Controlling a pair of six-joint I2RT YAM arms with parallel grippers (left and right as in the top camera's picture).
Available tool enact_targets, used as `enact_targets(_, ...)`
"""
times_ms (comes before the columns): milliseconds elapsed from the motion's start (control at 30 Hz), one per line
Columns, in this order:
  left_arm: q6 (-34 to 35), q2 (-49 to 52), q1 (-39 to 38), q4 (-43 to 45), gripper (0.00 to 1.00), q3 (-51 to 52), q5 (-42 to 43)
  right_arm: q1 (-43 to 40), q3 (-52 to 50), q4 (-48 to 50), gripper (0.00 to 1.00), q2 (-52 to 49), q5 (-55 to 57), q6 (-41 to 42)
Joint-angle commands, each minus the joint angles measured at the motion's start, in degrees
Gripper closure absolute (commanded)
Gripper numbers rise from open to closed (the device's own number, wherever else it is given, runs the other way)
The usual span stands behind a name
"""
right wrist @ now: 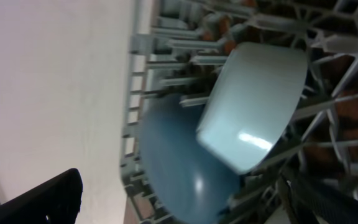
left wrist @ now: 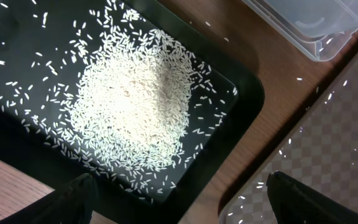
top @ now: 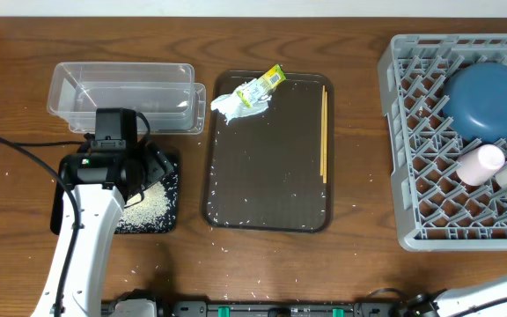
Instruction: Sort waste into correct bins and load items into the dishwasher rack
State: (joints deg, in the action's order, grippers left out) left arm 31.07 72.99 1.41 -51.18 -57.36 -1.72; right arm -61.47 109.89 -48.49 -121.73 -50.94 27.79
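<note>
Overhead: rice heap in black tray under left hand, spread and empty. Right wrist: right hand released, white cup resting against dark-blue dish in rack.

I see a large brown rectangular serving tray with a fine checkered surface, lying about midway along the dark wooden table. Well to the tray's left, a thin black cable snakes across the wood.
</note>
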Motion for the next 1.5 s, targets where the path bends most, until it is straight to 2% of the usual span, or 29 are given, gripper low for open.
enact_targets(0, -0.8, 0.3, 0.3, -0.2, 0.10, -0.9, -0.7, -0.4, 0.2, -1.9, 0.01, 8.1, 1.0, 0.1)
enact_targets(233, -0.8, 0.3, 0.3, -0.2, 0.10, -0.9, -0.7, 1.6, 0.2, -10.5, 0.03, 19.9, 1.0, -0.8)
enact_targets(300, -0.8, 0.3, 0.3, -0.2, 0.10, -0.9, -0.7, 3.2, 0.2, -13.0, 0.11, 22.9, 1.3, -2.4)
enact_targets(333, -0.8, 0.3, 0.3, -0.2, 0.10, -0.9, -0.7, 4.2, 0.2, -14.2, 0.21, 24.4, 2.1, -3.1)
enact_targets(367, -0.8, 0.3, 0.3, -0.2, 0.10, -0.9, -0.7, 5.3, 0.2, -15.1, 0.37, 25.6, 3.5, -3.5)
enact_targets(400, -0.8, 0.3, 0.3, -0.2, 0.10, -0.9, -0.7, 6.5, 0.2, -16.0, 0.58, 26.8, 5.8, -3.7)
enact_targets(467, -0.8, 0.3, 0.3, -0.2, 0.10, -0.9, -0.7, 9.5, 0.2, -17.4, 0.88, 28.9, 12.6, -3.7)
enact_targets(500, -0.8, 0.3, 0.3, -0.2, 0.10, -0.9, -0.7, 10.6, 0.2, -17.6, 0.98, 29.4, 15.0, -3.7)
enact_targets(700, -0.8, 0.3, 0.3, -0.2, 0.10, -0.9, -0.7, 19.5, 0.2, -15.8, 0.99, 29.1, 31.3, -2.1)
enact_targets(900, -0.8, 0.3, 0.3, -0.2, 0.10, -0.9, -0.7, 25.2, 0.2, -7.8, 0.99, 24.5, 38.0, -2.2)
enact_targets(1267, -0.8, 0.3, 0.3, -0.2, 0.10, -0.9, -0.7, 28.0, 0.2, 9.9, 0.99, 11.1, 42.1, -5.0)
enact_targets(1467, -0.8, 0.3, 0.3, -0.2, 0.10, -0.9, -0.7, 27.8, 0.2, 11.5, 0.99, 6.1, 51.8, -5.6)
